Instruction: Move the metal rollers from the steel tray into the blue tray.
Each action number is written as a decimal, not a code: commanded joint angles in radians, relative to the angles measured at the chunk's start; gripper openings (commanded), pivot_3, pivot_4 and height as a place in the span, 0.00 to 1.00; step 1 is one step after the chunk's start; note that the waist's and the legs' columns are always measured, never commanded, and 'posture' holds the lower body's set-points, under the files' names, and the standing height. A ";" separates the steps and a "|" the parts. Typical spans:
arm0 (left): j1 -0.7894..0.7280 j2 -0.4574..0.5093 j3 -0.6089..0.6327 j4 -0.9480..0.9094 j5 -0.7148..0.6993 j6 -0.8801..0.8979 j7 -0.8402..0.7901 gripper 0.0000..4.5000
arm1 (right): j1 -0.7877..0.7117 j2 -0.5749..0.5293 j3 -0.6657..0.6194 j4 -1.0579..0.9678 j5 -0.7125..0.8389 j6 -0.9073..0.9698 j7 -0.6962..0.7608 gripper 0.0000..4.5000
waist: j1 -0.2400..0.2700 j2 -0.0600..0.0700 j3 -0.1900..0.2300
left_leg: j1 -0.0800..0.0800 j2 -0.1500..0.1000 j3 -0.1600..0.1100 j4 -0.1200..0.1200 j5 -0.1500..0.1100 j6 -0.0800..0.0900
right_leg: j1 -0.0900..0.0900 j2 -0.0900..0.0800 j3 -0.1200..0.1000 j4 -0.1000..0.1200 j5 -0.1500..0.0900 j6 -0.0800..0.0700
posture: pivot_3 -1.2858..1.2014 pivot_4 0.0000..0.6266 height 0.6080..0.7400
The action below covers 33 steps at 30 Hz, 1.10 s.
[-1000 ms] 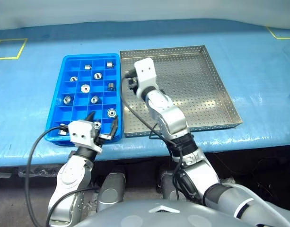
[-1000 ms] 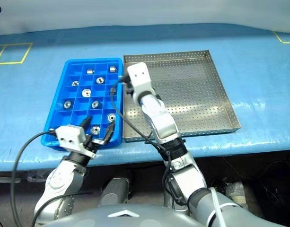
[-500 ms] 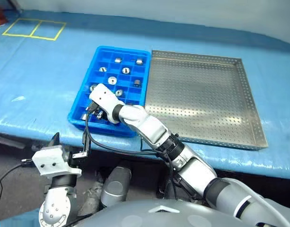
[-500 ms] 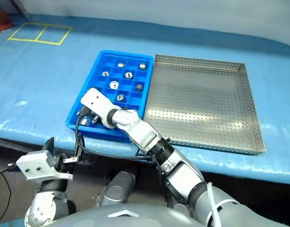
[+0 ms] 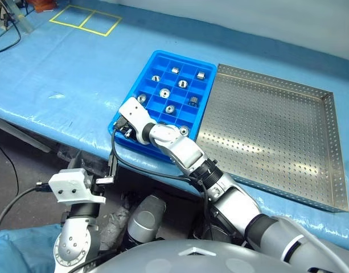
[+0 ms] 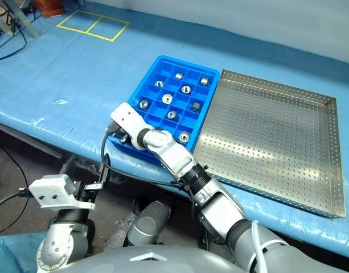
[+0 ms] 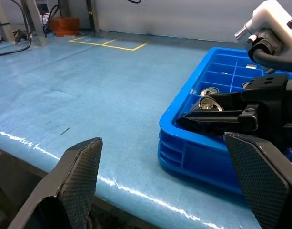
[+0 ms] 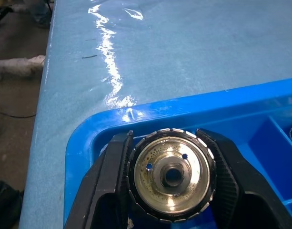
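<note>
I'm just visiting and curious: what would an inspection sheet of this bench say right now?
Surface: blue table cover, glossy, with a yellow taped square at the far corner.
Job's things: steel tray holds no rollers; blue tray beside it holds metal rollers in separate compartments.
Clutter: nothing seen.
Grippers: right gripper shut on a roller over the blue tray's near corner; left gripper open, off the table's edge.
Cables: black cable loops from the right wrist.
Surroundings: cords and an orange box beyond the table.

Blue tray (image 5: 124, 129) lies left of, beside, steel tray (image 5: 328, 165).
</note>
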 commanded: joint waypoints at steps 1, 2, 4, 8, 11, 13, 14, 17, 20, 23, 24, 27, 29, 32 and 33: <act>-0.016 0.008 -0.014 -0.012 -0.014 0.009 -0.016 1.00 | -0.086 0.129 -0.057 -0.075 0.014 -0.008 -0.031 0.38 | 0.004 0.000 0.000 | 0.000 0.001 0.000 0.001 0.000 0.000 | 0.000 0.000 -0.001 0.000 0.000 0.000 | 0.73 0.24 1.00; -0.020 0.010 -0.015 -0.011 -0.014 0.012 -0.018 1.00 | -0.087 0.127 -0.070 -0.081 0.018 -0.006 -0.036 0.38 | 0.006 0.000 0.000 | 0.000 0.002 0.000 0.001 0.000 -0.001 | 0.000 0.000 -0.002 0.000 0.000 0.000 | 0.73 0.24 1.00; -0.026 0.017 -0.022 -0.011 -0.017 0.016 -0.031 1.00 | -0.092 0.113 -0.093 -0.098 0.023 0.002 -0.040 0.38 | 0.009 0.000 0.000 | 0.000 0.003 0.001 0.001 -0.002 -0.003 | 0.000 0.000 -0.004 0.000 0.000 0.000 | 0.73 0.24 1.00; -0.042 0.031 -0.022 -0.007 -0.026 0.026 -0.043 1.00 | -0.098 0.093 -0.121 -0.119 0.026 0.019 -0.039 0.38 | 0.010 0.000 0.000 | 0.000 0.006 0.001 0.002 -0.002 -0.004 | 0.000 0.001 -0.006 0.000 0.000 0.000 | 0.72 0.24 1.00; -0.062 0.037 -0.019 -0.003 -0.031 0.036 -0.047 1.00 | -0.093 0.083 -0.121 -0.102 0.013 0.018 -0.038 0.38 | 0.010 0.000 0.000 | 0.000 0.008 0.001 0.002 -0.003 -0.005 | 0.000 0.003 -0.007 0.000 0.000 -0.001 | 0.72 0.24 1.00; -0.071 0.040 -0.021 0.000 -0.033 0.040 -0.048 1.00 | -0.088 0.079 -0.120 -0.078 0.005 0.010 -0.039 0.38 | 0.010 0.000 0.000 | 0.000 0.008 0.001 0.002 -0.003 -0.005 | 0.000 0.004 -0.007 0.000 -0.001 -0.002 | 0.72 0.24 1.00; -0.075 0.042 -0.023 0.002 -0.033 0.042 -0.049 1.00 | -0.087 0.074 -0.118 -0.065 -0.006 0.000 -0.044 0.38 | 0.010 0.000 0.000 | 0.000 0.009 0.002 0.002 -0.003 -0.006 | 0.000 0.004 -0.007 0.000 -0.001 -0.002 | 0.72 0.24 1.00; -0.081 0.048 -0.028 0.004 -0.034 0.046 -0.054 1.00 | -0.082 0.061 -0.132 -0.026 -0.022 -0.010 -0.053 0.38 | 0.008 0.000 0.000 | 0.001 0.011 0.002 0.003 -0.004 -0.006 | 0.000 0.006 -0.007 0.000 -0.001 -0.002 | 0.72 0.24 1.00; -0.085 0.052 -0.027 0.005 -0.036 0.051 -0.060 1.00 | -0.070 0.041 -0.145 -0.015 -0.033 -0.004 -0.054 0.38 | 0.004 0.000 0.000 | 0.001 0.012 0.002 0.003 -0.004 -0.007 | 0.000 0.008 -0.007 0.000 -0.001 -0.003 | 0.71 0.24 1.00; -0.091 0.055 -0.023 0.006 -0.040 0.056 -0.067 1.00 | -0.053 0.024 -0.146 -0.021 -0.046 0.003 -0.047 0.38 | 0.000 0.000 0.000 | 0.001 0.013 0.002 0.003 -0.004 -0.008 | 0.000 0.008 -0.007 0.000 -0.001 -0.003 | 0.71 0.24 1.00; -0.094 0.056 -0.023 0.008 -0.040 0.058 -0.068 1.00 | -0.045 0.018 -0.148 -0.023 -0.050 0.005 -0.048 0.38 | -0.002 0.000 0.000 | 0.001 0.013 0.002 0.003 -0.004 -0.008 | 0.000 0.008 -0.007 0.000 -0.001 -0.003 | 0.71 0.24 1.00; -0.102 0.062 -0.027 0.010 -0.044 0.066 -0.075 1.00 | -0.025 0.007 -0.153 -0.036 -0.055 0.019 -0.043 0.38 | -0.004 0.000 0.000 | 0.001 0.013 0.002 0.003 -0.004 -0.008 | 0.000 0.008 -0.007 0.000 -0.001 -0.003 | 0.71 0.24 1.00; -0.108 0.067 -0.028 0.011 -0.046 0.073 -0.079 1.00 | -0.012 0.005 -0.154 -0.050 -0.058 0.028 -0.042 0.38 | -0.005 0.001 0.000 | 0.001 0.013 0.002 0.004 -0.005 -0.008 | 0.000 0.008 -0.007 0.000 -0.001 -0.003 | 0.70 0.24 1.00; -0.121 0.072 -0.026 0.014 -0.051 0.082 -0.088 1.00 | 0.007 0.004 -0.156 -0.076 -0.059 0.042 -0.041 0.61 | -0.009 0.001 0.000 | 0.001 0.013 0.002 0.004 -0.005 -0.008 | 0.000 0.008 -0.007 0.000 -0.001 -0.003 | 0.69 0.24 1.00; -0.125 0.074 -0.025 0.015 -0.054 0.084 -0.091 1.00 | 0.013 0.005 -0.160 -0.086 -0.058 0.047 -0.043 0.68 | -0.013 0.001 0.000 | 0.001 0.013 0.002 0.004 -0.005 -0.008 | 0.000 0.008 -0.007 0.000 -0.001 -0.003 | 0.69 0.24 1.00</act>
